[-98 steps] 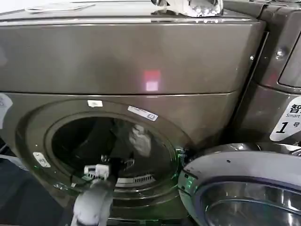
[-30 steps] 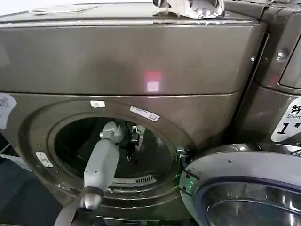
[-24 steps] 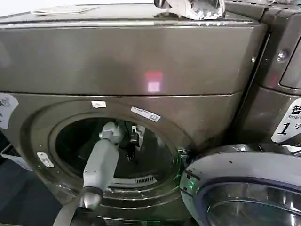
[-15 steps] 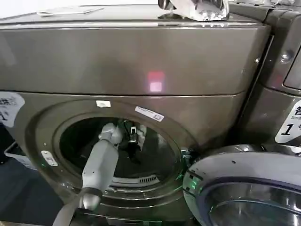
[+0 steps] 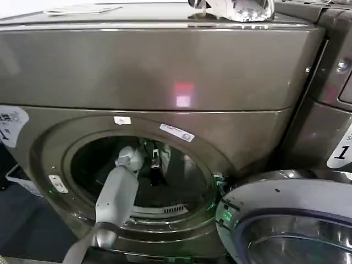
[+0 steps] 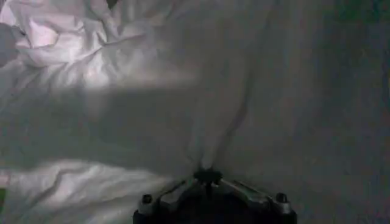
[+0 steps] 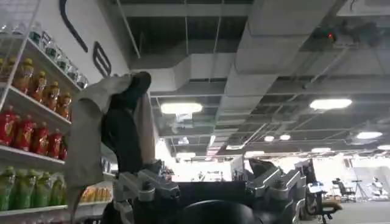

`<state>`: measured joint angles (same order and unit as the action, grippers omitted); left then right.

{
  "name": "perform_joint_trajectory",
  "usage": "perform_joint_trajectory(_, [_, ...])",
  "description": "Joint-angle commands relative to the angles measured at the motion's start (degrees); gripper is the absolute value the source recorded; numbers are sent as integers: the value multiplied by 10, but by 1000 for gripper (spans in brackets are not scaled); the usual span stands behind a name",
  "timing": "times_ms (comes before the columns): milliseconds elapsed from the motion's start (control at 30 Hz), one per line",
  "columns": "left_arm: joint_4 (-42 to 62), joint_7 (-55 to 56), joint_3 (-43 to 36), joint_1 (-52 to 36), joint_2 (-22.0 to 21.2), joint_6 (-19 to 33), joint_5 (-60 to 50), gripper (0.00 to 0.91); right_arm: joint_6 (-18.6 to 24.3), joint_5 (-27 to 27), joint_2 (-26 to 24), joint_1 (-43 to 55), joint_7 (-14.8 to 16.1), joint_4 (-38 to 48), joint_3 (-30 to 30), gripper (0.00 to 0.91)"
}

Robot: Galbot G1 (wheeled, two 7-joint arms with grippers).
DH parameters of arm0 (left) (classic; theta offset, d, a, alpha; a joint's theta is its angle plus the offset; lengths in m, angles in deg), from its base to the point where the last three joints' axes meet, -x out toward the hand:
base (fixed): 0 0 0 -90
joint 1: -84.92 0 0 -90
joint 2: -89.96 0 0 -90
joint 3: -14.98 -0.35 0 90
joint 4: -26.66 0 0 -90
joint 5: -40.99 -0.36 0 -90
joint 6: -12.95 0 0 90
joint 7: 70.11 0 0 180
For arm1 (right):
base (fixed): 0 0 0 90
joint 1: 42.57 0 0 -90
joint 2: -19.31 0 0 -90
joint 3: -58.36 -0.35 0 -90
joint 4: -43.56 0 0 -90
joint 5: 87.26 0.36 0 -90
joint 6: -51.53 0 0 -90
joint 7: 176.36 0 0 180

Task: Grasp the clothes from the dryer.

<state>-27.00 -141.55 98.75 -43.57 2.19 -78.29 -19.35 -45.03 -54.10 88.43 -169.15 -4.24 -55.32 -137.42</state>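
The left gripper [image 5: 155, 160] is being held inside the dryer [image 5: 165, 71] porthole, against the clothes [image 6: 152, 91]; the open door [image 5: 286, 220] is hanging at its right.

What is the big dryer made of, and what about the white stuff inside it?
The dryer looks like metal with a smooth bronze-grey coat: it shines and mirrors the light. The clothes look like soft white cloth, maybe cotton: they crease and fold, and they bunch where the left gripper pinches them.
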Motion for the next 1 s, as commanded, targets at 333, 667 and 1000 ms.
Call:
perform_joint_trajectory(333, [-116,560,23,54,-60,-79,266,0,-9,-12,9,3,-1,-14,14,907])
perform_joint_trajectory(667, [-153,781,64,87,-72,-94,352,0,-7,-10,15,2,3,-26,20,907])
perform_joint_trajectory(1000, [-204,794,42,113,-72,-131,392,0,-3,1,24,-1,11,-44,22,907])
